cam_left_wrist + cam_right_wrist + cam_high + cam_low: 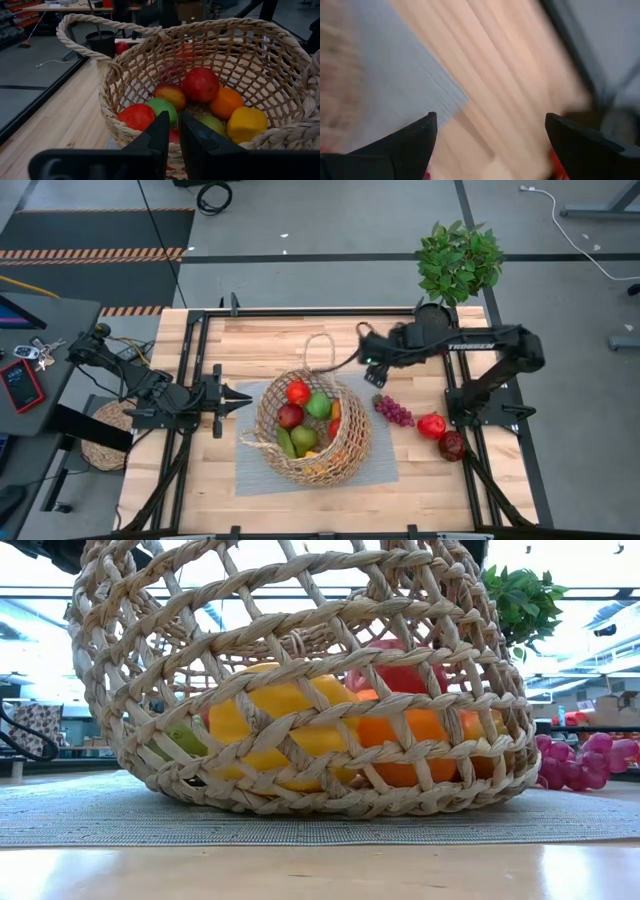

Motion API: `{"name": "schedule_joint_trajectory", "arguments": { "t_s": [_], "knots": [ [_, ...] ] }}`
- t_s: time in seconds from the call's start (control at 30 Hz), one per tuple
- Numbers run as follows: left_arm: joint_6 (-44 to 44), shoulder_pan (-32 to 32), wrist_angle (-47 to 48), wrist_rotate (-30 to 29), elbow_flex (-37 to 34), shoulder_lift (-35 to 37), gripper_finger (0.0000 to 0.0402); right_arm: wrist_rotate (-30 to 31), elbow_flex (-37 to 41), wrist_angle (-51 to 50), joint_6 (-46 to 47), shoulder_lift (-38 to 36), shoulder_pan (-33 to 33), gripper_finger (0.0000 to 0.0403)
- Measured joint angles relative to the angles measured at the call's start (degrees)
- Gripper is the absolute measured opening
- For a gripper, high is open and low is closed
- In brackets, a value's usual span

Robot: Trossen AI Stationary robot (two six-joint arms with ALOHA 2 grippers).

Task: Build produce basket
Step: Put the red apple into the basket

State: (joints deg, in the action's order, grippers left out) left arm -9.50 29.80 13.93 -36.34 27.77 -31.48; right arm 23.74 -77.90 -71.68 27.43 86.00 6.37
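Basket of fruit on a grey mat, an arm on each side.

The basket [315,427] sits mid-table on the grey mat [255,472], holding red, green, orange and yellow produce [308,416]. Purple grapes [393,411] and two red fruits [441,435] lie on the bare table [260,340] to its right. The left gripper [243,398] rests just beside the basket's left rim, fingers slightly apart and empty. The right gripper [372,367] hangs above the table behind the grapes, fingers spread wide, holding nothing.

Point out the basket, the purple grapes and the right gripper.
basket [352,442]: high view, woven side wall.
purple grapes [394,412]: high view, middle of the bunch.
right gripper [490,137]: right wrist view, midway between its open fingertips.
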Motion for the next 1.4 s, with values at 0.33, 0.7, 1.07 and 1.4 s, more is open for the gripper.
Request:
{"name": "schedule_joint_trajectory", "arguments": {
  "t_s": [0.33, 0.7, 1.07, 1.4],
  "knots": [
    [0.0, 0.0, 0.0, 0.0, 0.0, 0.0, 0.0048, -6.7, 17.4, -1.4, 14.6, -3.6, 19.0, 0.0373],
    [0.0, 0.0, 0.0, 0.0, 0.0, 0.0, 0.0048, 0.6, 19.1, -0.1, 13.5, -3.6, 29.8, 0.0373],
    [0.0, 0.0, 0.0, 0.0, 0.0, 0.0, 0.0048, 5.4, 33.7, 16.3, 15.3, -6.1, 30.9, 0.0373],
    [0.0, 0.0, 0.0, 0.0, 0.0, 0.0, 0.0048, 14.8, 39.6, 22.2, 20.4, -7.5, 30.4, 0.0373]
  ]
}}
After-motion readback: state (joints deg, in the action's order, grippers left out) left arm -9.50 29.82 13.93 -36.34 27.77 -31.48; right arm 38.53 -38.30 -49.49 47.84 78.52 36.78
